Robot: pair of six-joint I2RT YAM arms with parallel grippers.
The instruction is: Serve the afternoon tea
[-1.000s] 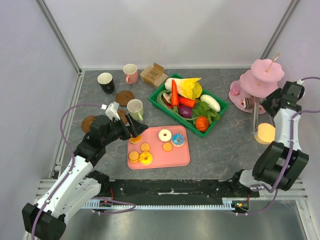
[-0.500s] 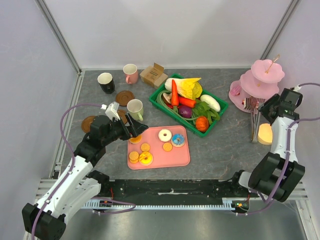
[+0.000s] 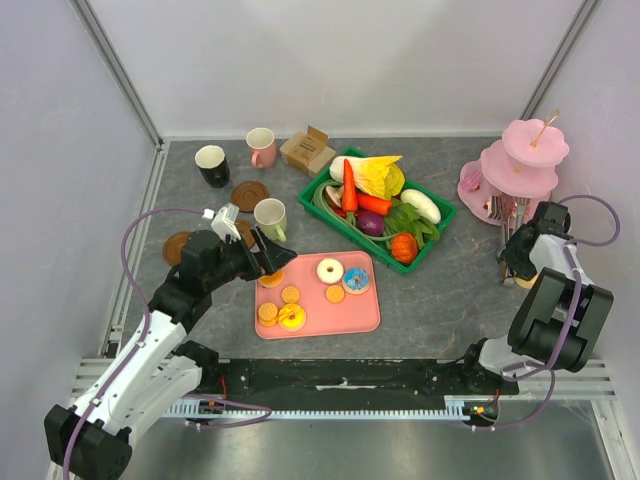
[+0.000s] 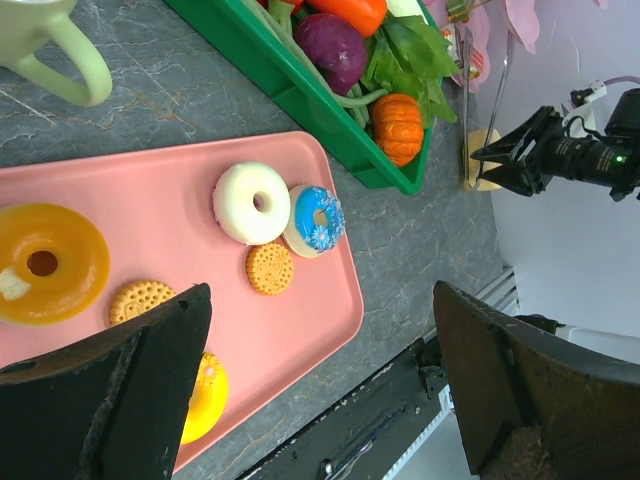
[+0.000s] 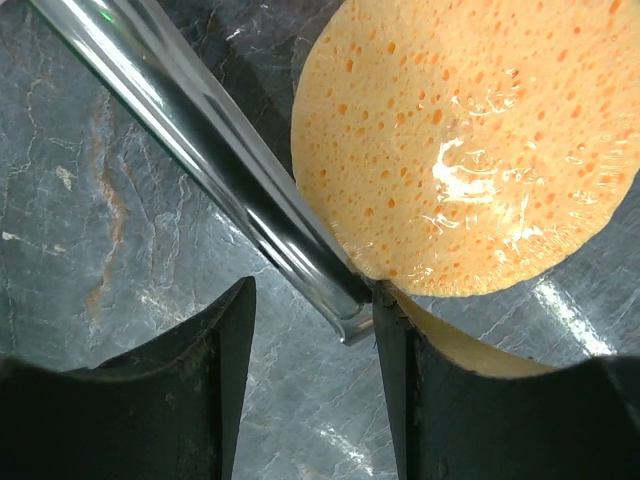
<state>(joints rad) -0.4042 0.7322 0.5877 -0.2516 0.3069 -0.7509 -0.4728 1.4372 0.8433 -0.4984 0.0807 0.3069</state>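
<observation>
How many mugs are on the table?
3. The black mug sits at the back left, the pink mug just right of it, and the pale-green mug stands nearer, just behind the pink tray. None seems hidden.

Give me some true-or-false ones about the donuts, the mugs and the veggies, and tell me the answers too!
1. The white donut lies on the pink tray. True.
2. The pumpkin is on the pink tray. False: it sits in the green basket.
3. The left fingers are spread wide and hold nothing. True.
4. All three mugs stand on the pink tray. False: the black mug, pink mug and pale-green mug stand on the table, off the tray.
</observation>
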